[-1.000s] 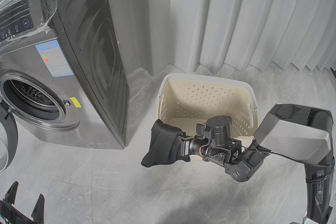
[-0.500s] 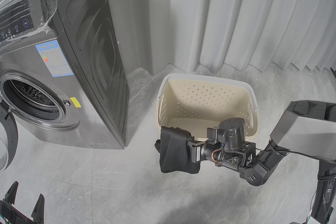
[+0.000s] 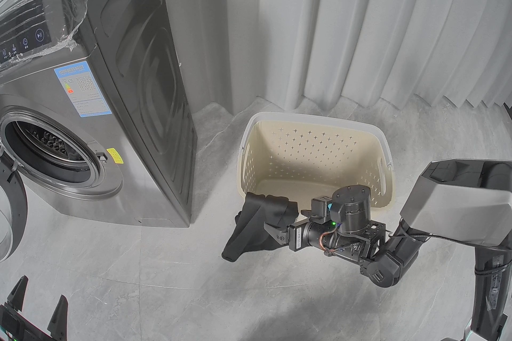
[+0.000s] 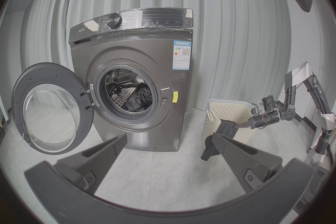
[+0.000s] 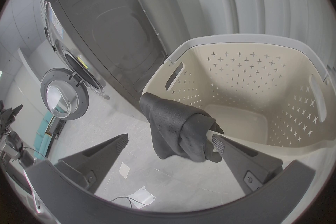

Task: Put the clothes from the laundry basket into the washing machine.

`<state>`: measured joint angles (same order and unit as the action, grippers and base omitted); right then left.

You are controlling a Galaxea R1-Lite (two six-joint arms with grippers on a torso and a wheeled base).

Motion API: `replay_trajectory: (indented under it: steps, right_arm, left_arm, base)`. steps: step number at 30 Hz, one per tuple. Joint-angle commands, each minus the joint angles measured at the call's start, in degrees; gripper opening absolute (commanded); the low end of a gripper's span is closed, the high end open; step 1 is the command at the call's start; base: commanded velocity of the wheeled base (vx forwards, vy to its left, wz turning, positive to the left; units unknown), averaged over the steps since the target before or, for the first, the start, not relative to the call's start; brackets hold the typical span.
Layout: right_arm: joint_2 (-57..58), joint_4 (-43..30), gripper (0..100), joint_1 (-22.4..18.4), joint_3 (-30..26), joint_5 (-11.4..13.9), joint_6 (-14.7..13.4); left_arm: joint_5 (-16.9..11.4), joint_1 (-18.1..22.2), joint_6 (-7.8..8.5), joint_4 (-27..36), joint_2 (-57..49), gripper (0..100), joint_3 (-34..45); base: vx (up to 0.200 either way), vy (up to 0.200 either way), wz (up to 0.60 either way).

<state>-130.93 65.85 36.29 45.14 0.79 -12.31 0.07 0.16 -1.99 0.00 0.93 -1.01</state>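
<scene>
The left claw (image 3: 41, 291) is held well above the floor (image 3: 160, 278), its two fingers spread wide with nothing between them. Straight ahead of this claw the washing machine (image 3: 106, 107) is seen, and its round door (image 4: 52, 107) is swung fully open to the claw's left. The drum opening (image 3: 50, 150) is left uncovered, and a small heap of dark clothes (image 4: 138, 97) is seen lying inside the drum, well apart from both claws.

Farther right, a black garment (image 3: 256, 225) is found at the tip of the right claw (image 5: 168, 137). This claw is parted wide rather than clamped: in the right wrist view the cloth is draped over the basket's rim, beside the tip of one finger (image 5: 241, 158), while the other finger is left bare and apart from it. From the rim the garment hangs down in loose folds toward the floor.

Just beyond the right claw the laundry basket (image 3: 314, 118) is set on the floor, its near left corner being the part closest to the claw and the garment. Its cream, star-punched inner walls and bare bottom are exposed. A pale pleated curtain (image 3: 346, 11) is hung behind the basket and the machine, far from both claws.
</scene>
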Motion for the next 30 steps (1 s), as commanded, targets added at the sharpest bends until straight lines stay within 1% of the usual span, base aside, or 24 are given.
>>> replay_trajectory:
  steps: [1, 4, 10, 11, 15, 16, 25, 29, 30]
  right_arm:
    - [-2.0, 0.1, 100, 0.1, 1.3, 0.2, 1.0]
    - [-3.2, 0.1, 100, 0.2, 3.4, 0.3, 1.6]
    - [-5.6, 0.0, 100, 0.5, 5.8, 1.0, 2.2]
    - [-6.4, 0.1, 100, 0.5, 6.9, 1.1, 2.9]
    - [-7.8, 0.1, 100, 0.5, 9.1, 1.1, 3.1]
    - [-7.9, 0.1, 0, 0.5, 9.5, 1.1, 3.1]
    - [-7.9, 0.9, 0, 0.0, 10.0, 1.1, 3.8]
    - [-7.0, 1.3, 0, -0.1, 9.1, 1.2, 3.8]
    - [-5.6, 1.7, 0, -0.2, 7.9, 1.4, 3.9]
  left_arm:
    - [0.0, 0.0, -0.03, 0.0, -0.6, 100, 1.0]
    - [0.0, 0.0, -0.03, 0.0, -0.6, 100, 1.0]
    - [0.0, 0.0, -0.03, 0.0, -0.6, 100, 1.0]
    - [0.0, -0.1, -0.03, 0.0, -0.6, 100, 1.0]
    - [0.0, 0.0, -0.03, 0.0, -0.6, 100, 1.0]
    - [0.0, 0.0, -0.03, 0.0, -0.6, 100, 1.0]
    - [0.0, 0.0, -0.03, 0.0, -0.6, 100, 1.0]
    - [0.0, 0.0, -0.03, 0.0, -0.6, 100, 1.0]
    - [0.0, 0.0, -0.03, 0.0, -0.6, 100, 1.0]
  base:
    - [0.0, 0.0, 0.0]
    - [0.0, 0.0, 0.0]
    - [0.0, 0.0, 0.0]
    - [0.0, 0.0, 0.0]
    - [0.0, 0.0, 0.0]
    - [0.0, 0.0, 0.0]
    - [0.0, 0.0, 0.0]
    - [0.0, 0.0, 0.0]
    - [0.0, 0.0, 0.0]
